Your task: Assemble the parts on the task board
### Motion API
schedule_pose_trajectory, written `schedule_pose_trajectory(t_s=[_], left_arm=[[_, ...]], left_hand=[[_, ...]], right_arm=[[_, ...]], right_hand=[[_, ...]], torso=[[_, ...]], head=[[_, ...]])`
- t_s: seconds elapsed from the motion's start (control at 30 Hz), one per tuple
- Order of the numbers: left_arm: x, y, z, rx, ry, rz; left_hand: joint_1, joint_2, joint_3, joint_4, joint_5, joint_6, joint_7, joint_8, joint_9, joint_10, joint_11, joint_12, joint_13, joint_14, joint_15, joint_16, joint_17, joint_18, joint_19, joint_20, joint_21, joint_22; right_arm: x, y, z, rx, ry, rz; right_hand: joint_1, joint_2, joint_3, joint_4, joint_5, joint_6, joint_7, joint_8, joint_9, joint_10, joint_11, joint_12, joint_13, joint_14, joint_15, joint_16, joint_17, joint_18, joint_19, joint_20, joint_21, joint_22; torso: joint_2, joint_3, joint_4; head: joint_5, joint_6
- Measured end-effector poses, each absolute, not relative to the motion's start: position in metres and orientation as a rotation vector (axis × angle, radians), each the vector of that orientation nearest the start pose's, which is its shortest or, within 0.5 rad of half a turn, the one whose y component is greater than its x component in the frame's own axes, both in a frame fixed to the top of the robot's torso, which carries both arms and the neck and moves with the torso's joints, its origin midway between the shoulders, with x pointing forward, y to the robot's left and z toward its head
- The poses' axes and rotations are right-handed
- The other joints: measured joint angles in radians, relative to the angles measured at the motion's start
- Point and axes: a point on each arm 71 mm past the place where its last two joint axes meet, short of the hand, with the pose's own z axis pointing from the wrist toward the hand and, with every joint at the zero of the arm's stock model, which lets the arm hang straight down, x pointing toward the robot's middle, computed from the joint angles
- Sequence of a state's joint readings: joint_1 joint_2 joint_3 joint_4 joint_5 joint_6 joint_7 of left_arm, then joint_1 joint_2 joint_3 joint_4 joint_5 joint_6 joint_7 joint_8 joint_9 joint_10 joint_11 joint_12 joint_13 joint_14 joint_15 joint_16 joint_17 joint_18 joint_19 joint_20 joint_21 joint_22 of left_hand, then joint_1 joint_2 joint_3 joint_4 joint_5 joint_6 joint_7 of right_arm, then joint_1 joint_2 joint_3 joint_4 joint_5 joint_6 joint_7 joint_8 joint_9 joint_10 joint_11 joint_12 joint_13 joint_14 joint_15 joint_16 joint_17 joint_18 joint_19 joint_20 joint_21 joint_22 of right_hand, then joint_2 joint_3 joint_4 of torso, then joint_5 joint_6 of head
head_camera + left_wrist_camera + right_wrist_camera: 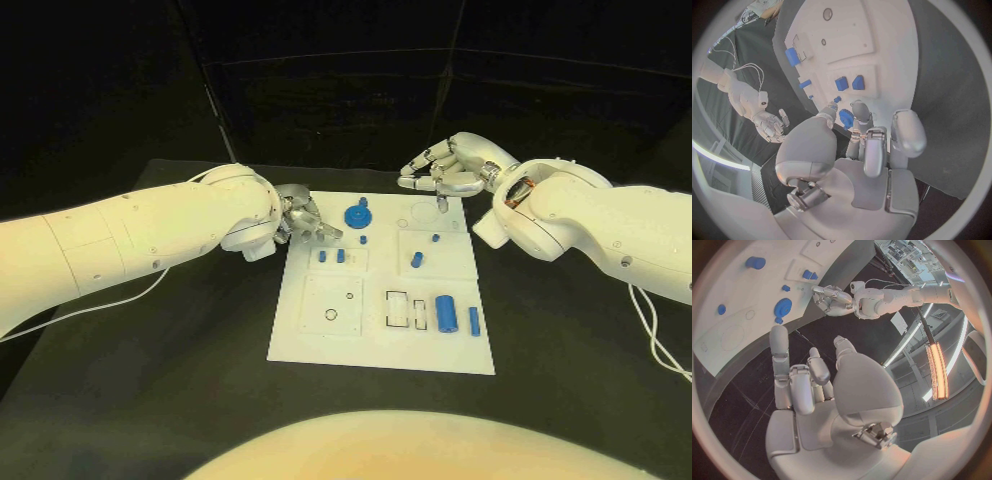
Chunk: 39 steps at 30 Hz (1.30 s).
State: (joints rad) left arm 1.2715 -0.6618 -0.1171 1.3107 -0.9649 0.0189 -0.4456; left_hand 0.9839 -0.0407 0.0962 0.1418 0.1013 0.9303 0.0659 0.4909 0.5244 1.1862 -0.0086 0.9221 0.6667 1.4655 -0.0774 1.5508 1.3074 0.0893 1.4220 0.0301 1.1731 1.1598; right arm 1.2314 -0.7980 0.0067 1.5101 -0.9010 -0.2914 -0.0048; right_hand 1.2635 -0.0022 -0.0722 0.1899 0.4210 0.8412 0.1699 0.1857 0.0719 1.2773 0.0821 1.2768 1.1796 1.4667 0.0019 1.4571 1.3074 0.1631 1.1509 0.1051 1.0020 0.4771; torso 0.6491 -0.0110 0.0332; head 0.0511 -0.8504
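Table (173, 400), black and matte, carries the flat white rectangular task board (325, 345) at its middle, long axis running from six to twelve o'clock in the head view. Only the left white arm closes in on the board's far end. The left silver hand (300, 224) sits at the far left corner, about eleven o'clock, fingers bent toward the board; the left wrist view shows nothing clearly between its fingers (872, 150), though whether the tips touch a piece I cannot tell. The right silver hand (450, 165) hovers off the far right corner, about one o'clock, fingers curled in and holding nothing.

The round blue disc part (358, 215) lies flat near the far edge, just to three o'clock of the left hand and well apart from the right, so the left hand looks nearer for it. Nearer six o'clock lie a short blue cylinder (447, 313) and a slim blue bar (473, 320), both pointing six to twelve.
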Motion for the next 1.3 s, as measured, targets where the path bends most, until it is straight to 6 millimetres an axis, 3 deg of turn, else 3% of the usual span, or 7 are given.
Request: schedule_pose_trajectory(t_s=[0.1, 0.17, 0.3, 0.4, 0.6, 0.9, 1.3], left_arm=[[0.520, 0.187, -0.221, -0.340, 2.193, -0.557], [0.521, 0.185, -0.218, -0.358, 2.158, -0.630], [0.522, 0.177, -0.212, -0.355, 2.091, -0.767], [0.523, 0.166, -0.208, -0.319, 2.033, -0.863], [0.523, 0.150, -0.208, -0.179, 1.959, -0.934], [0.527, 0.137, -0.215, 0.091, 1.903, -0.847], [0.534, 0.126, -0.223, 0.297, 1.874, -0.736]], left_hand=[[0.063, 0.016, -0.013, -0.009, 0.010, -0.052, 0.025, -0.023, -0.021, -0.086, 0.026, -0.060, -0.050, -0.003, 0.024, -0.115, -0.006, 0.049, -0.105, 0.017, -0.224, -0.210], [0.115, 0.027, -0.015, -0.025, 0.017, -0.092, 0.050, -0.042, -0.041, -0.181, 0.050, -0.113, -0.082, -0.064, 0.049, -0.254, -0.126, 0.073, -0.202, 0.035, -0.409, -0.368], [0.243, 0.038, 0.008, -0.086, 0.019, -0.132, 0.086, -0.074, -0.083, -0.305, 0.087, -0.211, -0.154, -0.221, 0.080, -0.489, -0.385, 0.073, -0.267, 0.068, -0.535, -0.460], [0.322, 0.043, 0.044, -0.127, 0.019, -0.141, 0.093, -0.102, -0.121, -0.336, 0.100, -0.277, -0.216, -0.271, 0.091, -0.560, -0.468, 0.073, -0.279, 0.082, -0.579, -0.494], [0.375, 0.025, 0.140, -0.180, 0.018, -0.102, 0.083, -0.196, -0.232, -0.307, 0.092, -0.402, -0.363, -0.176, 0.090, -0.405, -0.343, 0.089, -0.219, 0.077, -0.569, -0.497], [0.332, -0.053, 0.119, -0.185, 0.000, -0.069, 0.079, -0.246, -0.299, -0.301, 0.098, -0.456, -0.445, -0.139, 0.088, -0.331, -0.298, 0.089, -0.192, 0.083, -0.555, -0.489], [0.343, -0.051, 0.069, -0.194, 0.000, -0.017, 0.070, -0.279, -0.358, -0.293, 0.089, -0.477, -0.516, -0.020, 0.070, -0.188, -0.163, 0.072, -0.050, 0.064, -0.307, -0.275]], right_arm=[[0.499, -0.182, -0.157, 0.305, 1.716, 1.033], [0.499, -0.182, -0.157, 0.305, 1.716, 1.032], [0.500, -0.183, -0.157, 0.306, 1.715, 1.030], [0.500, -0.183, -0.157, 0.307, 1.715, 1.030], [0.500, -0.182, -0.157, 0.306, 1.716, 1.031], [0.500, -0.182, -0.157, 0.306, 1.716, 1.031], [0.500, -0.179, -0.157, 0.303, 1.716, 1.036]], right_hand=[[0.000, 0.000, 0.000, 0.000, 0.000, 0.000, 0.000, 0.000, 0.000, 0.000, 0.000, 0.000, 0.000, 0.000, 0.000, 0.000, 0.000, 0.000, 0.000, 0.000, 0.000, 0.000], [0.000, 0.000, 0.000, 0.000, 0.000, 0.000, 0.000, 0.000, 0.000, 0.000, 0.000, 0.000, 0.000, 0.000, 0.000, 0.000, 0.000, 0.000, 0.000, 0.000, 0.000, 0.000], [0.000, 0.000, 0.000, 0.000, 0.000, 0.000, 0.000, 0.000, 0.000, 0.000, 0.000, 0.000, 0.000, 0.000, 0.000, 0.000, 0.000, 0.000, 0.000, 0.000, 0.000, 0.000], [0.000, 0.000, 0.000, 0.000, 0.000, 0.000, 0.000, 0.000, 0.000, 0.000, 0.000, 0.000, 0.000, 0.000, 0.000, 0.000, 0.000, 0.000, 0.000, 0.000, 0.000, 0.000], [0.000, 0.000, 0.000, 0.000, 0.000, 0.000, 0.000, 0.000, 0.000, 0.000, 0.000, 0.000, 0.000, 0.000, 0.000, 0.000, 0.000, 0.000, 0.000, 0.000, 0.000, 0.000], [0.000, 0.000, 0.000, 0.000, 0.000, 0.000, 0.000, 0.004, 0.000, 0.000, 0.000, 0.000, 0.000, 0.000, 0.000, 0.000, 0.000, 0.000, 0.000, 0.000, 0.000, 0.000], [0.000, 0.000, -0.003, 0.003, 0.000, 0.000, 0.000, 0.004, 0.000, 0.000, 0.000, 0.000, 0.000, 0.000, 0.000, 0.000, 0.000, 0.000, 0.000, 0.000, 0.000, 0.001]], torso=[[0.000, 0.0002, 0.0004], [0.000, 0.0008, 0.0006], [0.000, 0.0009, 0.0011], [0.000, 0.0009, 0.0012], [0.000, 0.0009, 0.0002], [0.000, 0.0009, 0.0000], [0.001, 0.0002, -0.0002]], head=[[-0.003, 0.000], [-0.004, 0.000], [-0.006, 0.003], [-0.006, 0.005], [-0.006, 0.009], [-0.008, 0.012], [-0.009, 0.010]])
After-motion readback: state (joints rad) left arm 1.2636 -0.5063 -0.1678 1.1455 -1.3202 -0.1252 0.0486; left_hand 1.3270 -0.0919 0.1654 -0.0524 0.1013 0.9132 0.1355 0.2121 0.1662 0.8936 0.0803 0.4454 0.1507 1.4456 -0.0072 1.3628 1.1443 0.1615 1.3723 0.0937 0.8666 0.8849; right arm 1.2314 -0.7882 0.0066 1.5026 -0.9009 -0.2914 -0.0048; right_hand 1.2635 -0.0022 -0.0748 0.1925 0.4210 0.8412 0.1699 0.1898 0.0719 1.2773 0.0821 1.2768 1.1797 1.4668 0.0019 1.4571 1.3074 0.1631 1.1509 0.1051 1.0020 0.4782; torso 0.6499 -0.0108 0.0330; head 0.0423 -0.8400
